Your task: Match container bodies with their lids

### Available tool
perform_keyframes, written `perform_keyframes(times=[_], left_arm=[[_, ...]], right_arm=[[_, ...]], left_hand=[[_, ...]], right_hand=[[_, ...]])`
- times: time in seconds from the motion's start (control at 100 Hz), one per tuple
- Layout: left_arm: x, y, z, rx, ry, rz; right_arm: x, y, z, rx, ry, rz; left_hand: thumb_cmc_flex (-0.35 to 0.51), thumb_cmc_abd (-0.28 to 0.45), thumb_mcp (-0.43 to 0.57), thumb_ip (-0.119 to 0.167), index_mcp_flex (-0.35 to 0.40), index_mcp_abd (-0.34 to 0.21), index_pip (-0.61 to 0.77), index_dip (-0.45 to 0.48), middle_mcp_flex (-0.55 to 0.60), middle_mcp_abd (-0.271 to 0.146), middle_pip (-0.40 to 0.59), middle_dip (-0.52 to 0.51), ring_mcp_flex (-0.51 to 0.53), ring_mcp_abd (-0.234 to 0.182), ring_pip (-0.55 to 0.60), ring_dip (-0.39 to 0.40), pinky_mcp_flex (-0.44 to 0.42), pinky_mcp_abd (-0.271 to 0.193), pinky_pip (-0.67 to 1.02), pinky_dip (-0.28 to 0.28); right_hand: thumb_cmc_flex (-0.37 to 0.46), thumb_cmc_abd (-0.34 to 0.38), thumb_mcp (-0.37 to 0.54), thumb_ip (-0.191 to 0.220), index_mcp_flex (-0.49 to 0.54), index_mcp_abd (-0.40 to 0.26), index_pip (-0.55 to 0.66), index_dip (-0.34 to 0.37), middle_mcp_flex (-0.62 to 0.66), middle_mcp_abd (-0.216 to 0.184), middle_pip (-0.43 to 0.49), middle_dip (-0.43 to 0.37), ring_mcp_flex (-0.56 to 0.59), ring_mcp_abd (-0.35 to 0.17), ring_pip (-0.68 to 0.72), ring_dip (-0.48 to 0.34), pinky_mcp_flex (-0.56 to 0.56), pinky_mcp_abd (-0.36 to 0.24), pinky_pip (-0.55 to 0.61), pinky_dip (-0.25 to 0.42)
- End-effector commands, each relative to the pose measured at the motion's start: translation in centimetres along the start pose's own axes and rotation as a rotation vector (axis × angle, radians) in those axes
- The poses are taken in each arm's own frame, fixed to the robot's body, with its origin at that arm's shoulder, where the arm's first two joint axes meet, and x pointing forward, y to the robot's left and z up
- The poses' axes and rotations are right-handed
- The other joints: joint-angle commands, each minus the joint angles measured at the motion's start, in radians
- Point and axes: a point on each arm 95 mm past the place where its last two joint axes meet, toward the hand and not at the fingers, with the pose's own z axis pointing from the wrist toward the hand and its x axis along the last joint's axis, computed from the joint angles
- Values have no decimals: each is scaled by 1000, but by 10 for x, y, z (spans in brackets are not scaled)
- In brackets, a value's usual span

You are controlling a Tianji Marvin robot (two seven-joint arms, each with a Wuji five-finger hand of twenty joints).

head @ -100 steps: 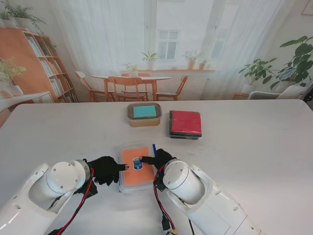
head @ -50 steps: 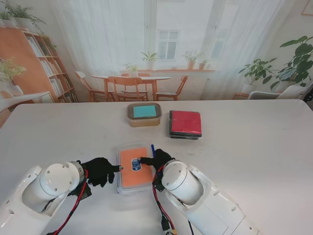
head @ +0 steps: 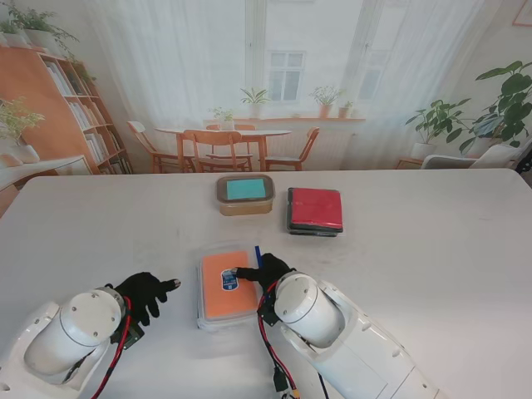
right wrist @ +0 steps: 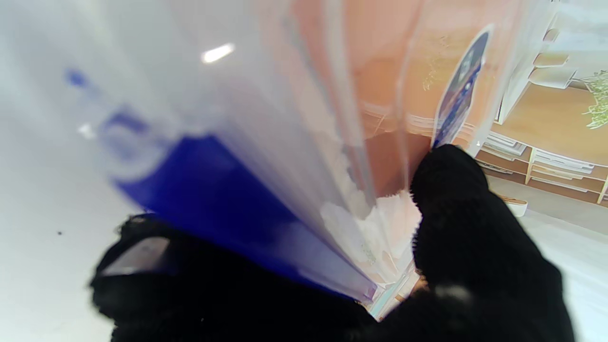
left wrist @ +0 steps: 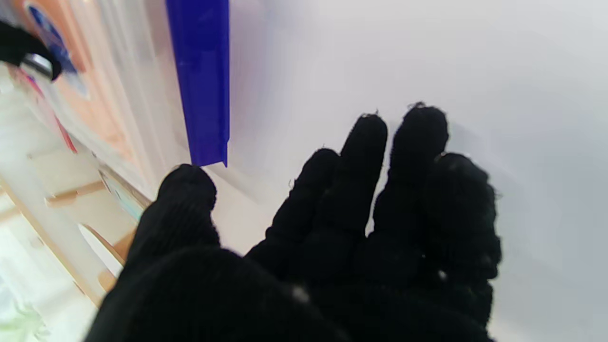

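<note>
**Right hand clamps the orange-lidded box**

On the white table (head: pixel 432 249), the orange-lidded container (head: pixel 228 287) sits nearest me. The right hand (head: pixel 259 273) grips its blue-clip edge, thumb on the label. The left hand (head: pixel 146 293) hovers beside it, fingers spread, holding nothing. Beyond the container: a teal-lidded box (head: pixel 245 194) and a red-lidded box (head: pixel 315 209). Behind, curtained windows, chairs, bookshelf.
</note>
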Motion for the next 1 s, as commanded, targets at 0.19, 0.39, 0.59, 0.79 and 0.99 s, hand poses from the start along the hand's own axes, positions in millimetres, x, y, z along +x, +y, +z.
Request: perform_keyframes(times=[0.19, 0.39, 0.59, 0.79, 0.99], left_arm=[[8, 13, -2, -5, -52, -278], [17, 24, 1, -39, -77, -375], [29, 34, 8, -69, -99, -431], [37, 41, 20, -104, -129, -492], [42, 43, 26, -124, -169, -545]], right_arm=[[-5, -9, 0, 31, -4, 6], [-4, -9, -2, 26, 4, 18], [-5, -10, -1, 23, 8, 26], [-7, -10, -2, 10, 6, 35], [-10, -9, -3, -3, 1, 34]], left_hand=[[-41, 5, -10, -13, -278, 33, -107, -40, -290, 122, -180, -78, -289, 145, -209, -72, -286, 60, -296, 19], [-54, 10, -10, -11, -438, -6, -152, -58, -512, 109, -245, -113, -481, 92, -320, -116, -487, -7, -473, -65], [-60, -8, -10, -6, -471, -15, -110, -26, -526, 91, -219, -103, -501, 62, -332, -126, -532, -30, -499, -97], [-70, -38, -7, -1, -512, -37, -100, -11, -571, 66, -208, -95, -528, 29, -348, -134, -565, -58, -529, -125], [-88, -46, -6, 1, -526, -49, -193, 0, -631, 49, -174, -73, -576, -1, -359, -120, -622, -87, -570, -164]], right_hand=[[217, -73, 315, 70, -28, -28, 11, 12, -38, -7, 33, 17, 59, -106, 170, 71, 70, -450, 163, 18], [215, -69, 312, 71, -30, -28, 9, 9, -41, -5, 32, 17, 56, -104, 168, 72, 70, -450, 163, 18], [214, -65, 309, 73, -32, -28, 7, 7, -45, -4, 31, 16, 54, -103, 167, 72, 69, -449, 160, 18], [213, -61, 304, 75, -33, -28, 5, 5, -47, -3, 31, 17, 52, -102, 165, 73, 69, -447, 158, 18], [211, -56, 299, 78, -34, -27, 3, 4, -50, -2, 30, 17, 51, -101, 164, 74, 69, -446, 157, 17]])
